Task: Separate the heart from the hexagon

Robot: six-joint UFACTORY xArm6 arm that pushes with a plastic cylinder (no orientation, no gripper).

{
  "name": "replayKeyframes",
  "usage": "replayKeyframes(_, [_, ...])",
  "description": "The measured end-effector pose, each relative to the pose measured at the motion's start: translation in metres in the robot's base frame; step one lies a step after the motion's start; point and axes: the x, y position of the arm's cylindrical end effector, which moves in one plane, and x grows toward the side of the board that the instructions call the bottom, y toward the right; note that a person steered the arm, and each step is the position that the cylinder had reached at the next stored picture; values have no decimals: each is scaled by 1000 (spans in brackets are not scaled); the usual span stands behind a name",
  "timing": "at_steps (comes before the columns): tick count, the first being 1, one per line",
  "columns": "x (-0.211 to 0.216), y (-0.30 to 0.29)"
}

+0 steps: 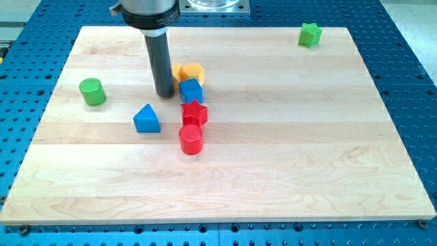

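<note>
A yellow heart (179, 70) and a yellow hexagon (195, 71) lie touching side by side above the board's middle, the heart on the view's left and partly hidden by my rod. My tip (165, 94) rests on the board just left of and below the heart, close beside a blue cube (190, 91). The blue cube sits directly below the two yellow blocks and touches them.
A red star (194, 112) lies below the blue cube, with a red cylinder (191, 139) below it. A blue triangle (147, 119) is lower left of my tip. A green cylinder (91, 91) stands at the left and a green star (310, 34) at the top right of the wooden board (307, 150).
</note>
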Motion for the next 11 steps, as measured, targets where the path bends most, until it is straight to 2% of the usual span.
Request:
replayKeyframes(2, [-16, -30])
replayKeyframes(3, [-56, -39])
replayKeyframes(4, [-98, 13])
replayKeyframes(5, [-97, 73])
replayKeyframes(6, [-80, 92])
replayKeyframes(8, [-70, 9])
replayKeyframes(10, [-23, -48])
replayKeyframes(11, [22, -48])
